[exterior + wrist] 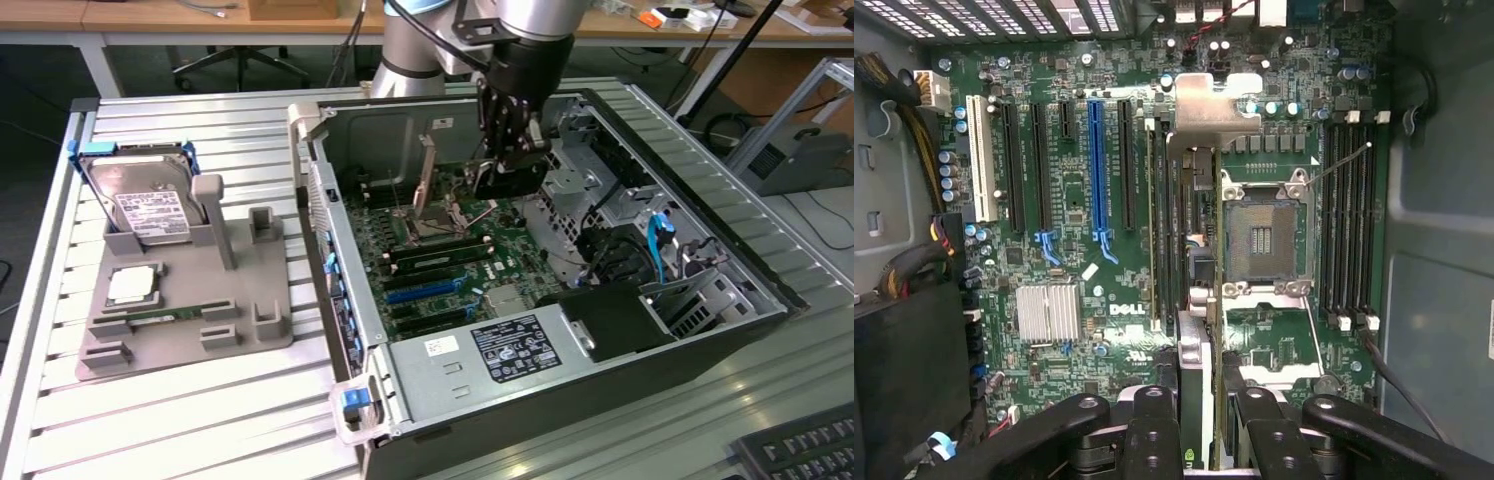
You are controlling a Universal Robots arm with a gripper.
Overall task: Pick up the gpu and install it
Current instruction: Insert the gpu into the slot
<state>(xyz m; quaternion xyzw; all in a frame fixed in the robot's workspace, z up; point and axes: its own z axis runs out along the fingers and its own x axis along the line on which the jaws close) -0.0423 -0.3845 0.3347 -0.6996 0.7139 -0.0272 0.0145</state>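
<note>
**GPU Held Edge-On Over the Motherboard**

While the gripper [1196,430] hangs inside the open computer case [350,250], the gpu [1194,300] is clamped between its fingers [1154,425], which are closed against the card's two faces. The card is carried on edge, its silver bracket [1206,100] at the far end, so that its lower edge can be presented to the expansion slots [1097,165] of the motherboard [1054,260]. It is seen above the board, between the slot bank and the empty CPU socket [1262,238], not yet seated.

From outside, the gpu [505,180] is largely masked by the gripper [507,140]. Whether its connector edge touches anything cannot be made out. On the grey fixture [187,310] beside the case, the hard drive [144,205] is left standing.
</note>
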